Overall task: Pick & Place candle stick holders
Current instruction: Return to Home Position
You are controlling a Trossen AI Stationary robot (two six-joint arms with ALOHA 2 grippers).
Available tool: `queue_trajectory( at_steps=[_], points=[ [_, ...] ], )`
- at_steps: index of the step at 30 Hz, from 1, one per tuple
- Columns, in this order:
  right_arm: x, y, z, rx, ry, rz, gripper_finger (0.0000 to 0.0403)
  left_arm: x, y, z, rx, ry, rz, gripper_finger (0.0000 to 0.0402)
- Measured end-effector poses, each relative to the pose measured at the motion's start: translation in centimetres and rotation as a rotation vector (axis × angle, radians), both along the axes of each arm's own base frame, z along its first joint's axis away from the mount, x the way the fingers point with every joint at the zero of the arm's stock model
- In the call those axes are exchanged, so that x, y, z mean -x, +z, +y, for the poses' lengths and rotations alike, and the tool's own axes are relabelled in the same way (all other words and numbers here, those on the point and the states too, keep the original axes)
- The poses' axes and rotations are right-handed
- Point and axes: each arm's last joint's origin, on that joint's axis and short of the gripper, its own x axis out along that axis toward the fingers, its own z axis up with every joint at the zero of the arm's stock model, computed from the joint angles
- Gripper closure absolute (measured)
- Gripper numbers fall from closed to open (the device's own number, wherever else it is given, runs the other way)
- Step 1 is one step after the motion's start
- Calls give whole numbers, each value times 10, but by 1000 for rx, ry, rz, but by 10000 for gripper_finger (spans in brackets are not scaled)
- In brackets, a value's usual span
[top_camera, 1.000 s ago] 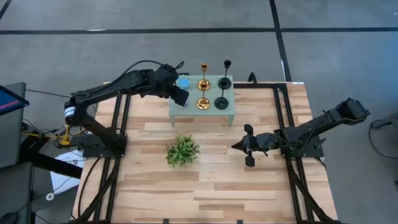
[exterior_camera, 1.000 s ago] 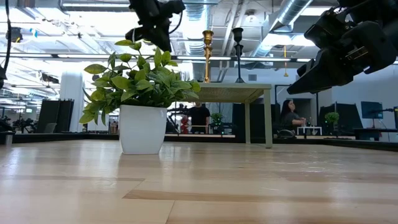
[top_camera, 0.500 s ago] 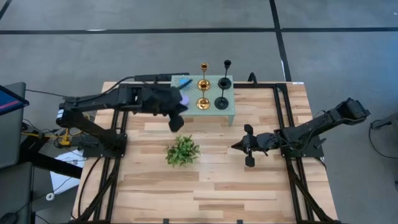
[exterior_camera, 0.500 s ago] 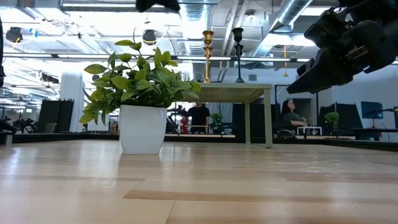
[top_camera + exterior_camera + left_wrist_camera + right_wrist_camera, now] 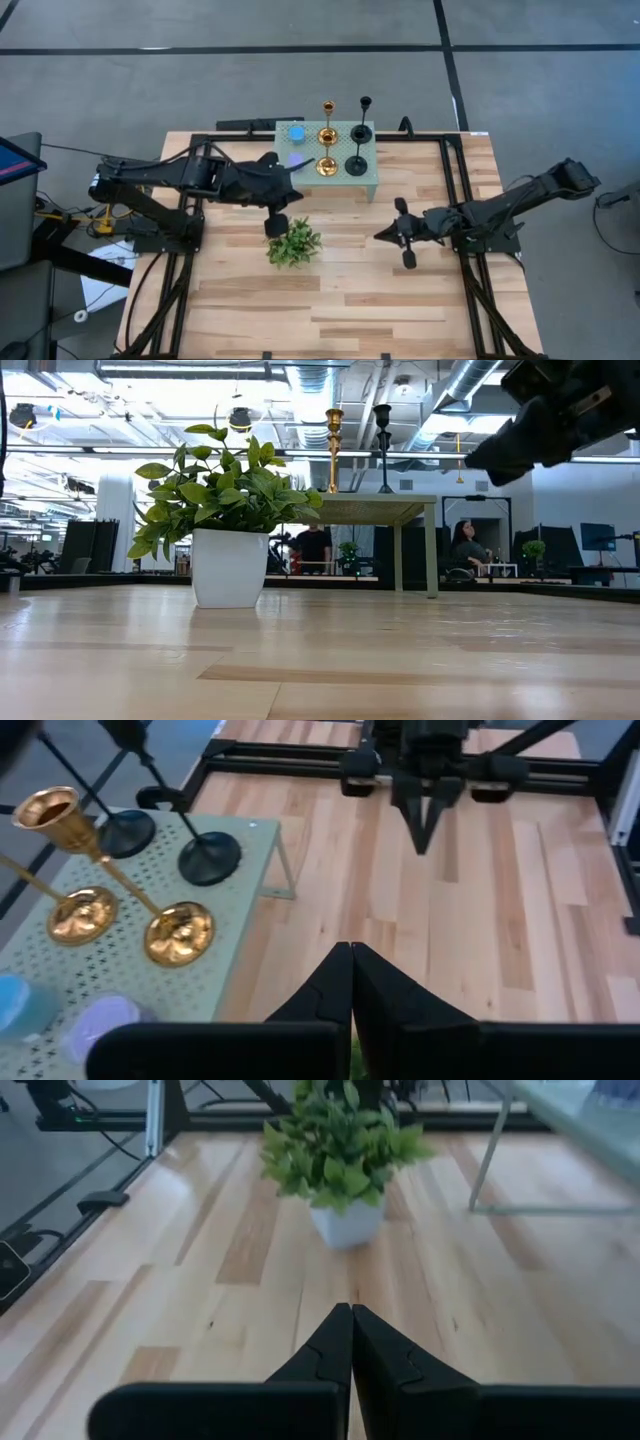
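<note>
All 4 candle stick holders (image 5: pixel 327 135) stand upright on the small pale-green perforated shelf (image 5: pixel 343 148) at the far middle of the table (image 5: pixel 350 300). The 2 gold holders (image 5: pixel 325 166) stand 1 behind the other near the shelf's middle. The 2 black holders (image 5: pixel 356 165) stand the same way just beside them, on the right-arm side. Bases are apart, none touching.

A blue candle (image 5: pixel 296 133) and a purple candle (image 5: pixel 295 158) sit on the shelf's left-arm side, next to the gold pair.

Left gripper (image 5: pixel 276 226) hangs over the table in front of the shelf, just beside the plant (image 5: pixel 295 243) on its left-arm edge, off the shelf. In the left wrist view its fingers (image 5: pixel 330 982) are pressed tip to tip with nothing between them.

Right gripper (image 5: pixel 382 236) waits over the table's right side, well apart from the shelf, pointing at the plant. In the right wrist view its jaws are clenched together and empty, with the plant straight ahead.

In the low view the plant sits in a white pot (image 5: pixel 228 567) left of center. The shelf is behind it, with 1 gold and 1 black stem rising above its top. 2 people show far back in the room.
</note>
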Motion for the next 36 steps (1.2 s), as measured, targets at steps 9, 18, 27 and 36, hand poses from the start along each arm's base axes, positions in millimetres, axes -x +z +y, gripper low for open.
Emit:
queue_trajectory(
  at_steps=[9,18,27,36],
  points=[
    [6,13,-2,28,16,-78,403,1,0,-11,4,-49,-2,397],
    [14,25,-6,7,7,-155,403,8,4,-22,-18,-115,-25,397],
    [21,70,-15,-19,-46,-121,403,16,14,-29,-85,-194,-99,397],
    [39,101,-20,66,-23,-186,403,26,20,-29,-99,-190,-129,398]
  ],
)
